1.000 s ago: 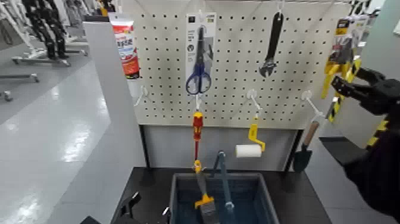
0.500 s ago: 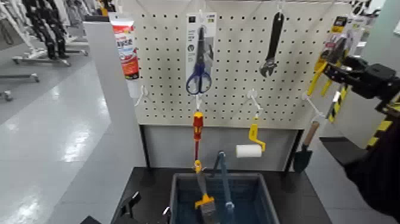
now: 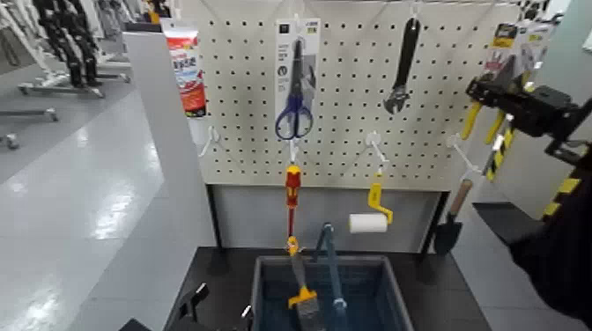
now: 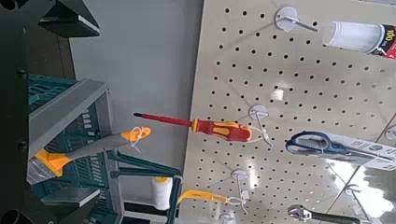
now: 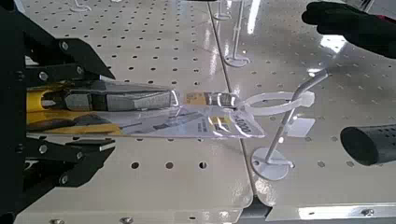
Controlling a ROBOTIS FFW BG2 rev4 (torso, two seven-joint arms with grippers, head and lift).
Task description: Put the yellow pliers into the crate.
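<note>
The right end effector (image 5: 105, 112) stands parted around the yellow-handled, carded pliers (image 5: 75, 110), still looped on their white metal hook (image 5: 288, 117); the left (image 3: 220, 303) waits wide beside the blue-grey plastic crate (image 3: 388, 286).

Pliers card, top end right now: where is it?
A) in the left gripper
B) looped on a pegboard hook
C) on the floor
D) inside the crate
B: the white loop at the top of the pliers' card runs around the pegboard hook, with the right gripper at the handle end.

Yellow-handled pliers (image 3: 484, 121) — carded, upright; crate (image 3: 330, 262) — below.
</note>
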